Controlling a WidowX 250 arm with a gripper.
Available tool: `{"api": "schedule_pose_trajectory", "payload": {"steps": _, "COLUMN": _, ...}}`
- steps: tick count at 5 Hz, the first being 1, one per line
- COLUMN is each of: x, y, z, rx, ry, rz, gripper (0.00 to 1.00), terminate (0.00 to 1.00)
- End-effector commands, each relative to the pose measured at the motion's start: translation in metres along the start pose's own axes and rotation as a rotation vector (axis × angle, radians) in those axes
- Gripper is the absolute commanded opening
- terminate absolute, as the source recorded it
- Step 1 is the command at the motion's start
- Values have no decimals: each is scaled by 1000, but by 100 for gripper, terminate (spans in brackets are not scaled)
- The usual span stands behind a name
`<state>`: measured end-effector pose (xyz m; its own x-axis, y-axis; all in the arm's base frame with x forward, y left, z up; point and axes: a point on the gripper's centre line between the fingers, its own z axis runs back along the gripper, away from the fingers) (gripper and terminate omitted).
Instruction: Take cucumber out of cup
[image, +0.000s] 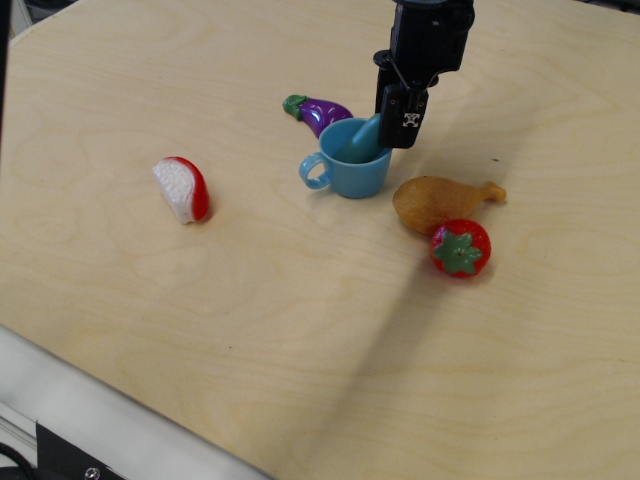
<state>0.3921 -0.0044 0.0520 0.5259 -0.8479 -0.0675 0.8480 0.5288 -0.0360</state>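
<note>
The light blue cup (350, 176) stands upright on the wooden table, its handle to the left. The teal-green cucumber (360, 142) leans steeply in it: the lower end is inside the cup and the upper end rises over the right rim. My black gripper (393, 122) hangs above the cup's right rim and its fingers are closed on the cucumber's upper end.
A purple eggplant (320, 111) lies just behind the cup. A brown chicken drumstick (437, 201) and a red tomato (460, 248) lie to the cup's right front. A red-and-white wedge (182, 188) lies far left on the table (300, 330).
</note>
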Motion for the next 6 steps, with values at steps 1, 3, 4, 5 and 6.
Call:
{"api": "schedule_pose_trajectory", "payload": {"steps": 1, "x": -16, "y": -20, "z": 24, "rx": 51, "ry": -39, "rz": 19, "gripper": 0, "terminate": 0}}
{"api": "schedule_pose_trajectory", "payload": {"steps": 3, "x": -26, "y": -18, "z": 57, "rx": 93, "ry": -100, "rz": 41, "gripper": 0, "terminate": 0}}
{"api": "schedule_pose_trajectory", "payload": {"steps": 4, "x": -30, "y": -18, "z": 73, "rx": 139, "ry": -113, "rz": 66, "gripper": 0, "terminate": 0}}
{"api": "schedule_pose_trajectory", "payload": {"steps": 5, "x": -32, "y": -33, "z": 85, "rx": 138, "ry": -132, "rz": 70, "gripper": 0, "terminate": 0}}
{"api": "schedule_pose_trajectory", "payload": {"steps": 6, "x": -35, "y": -56, "z": 92, "rx": 134, "ry": -174, "rz": 32, "gripper": 0, "terminate": 0}}
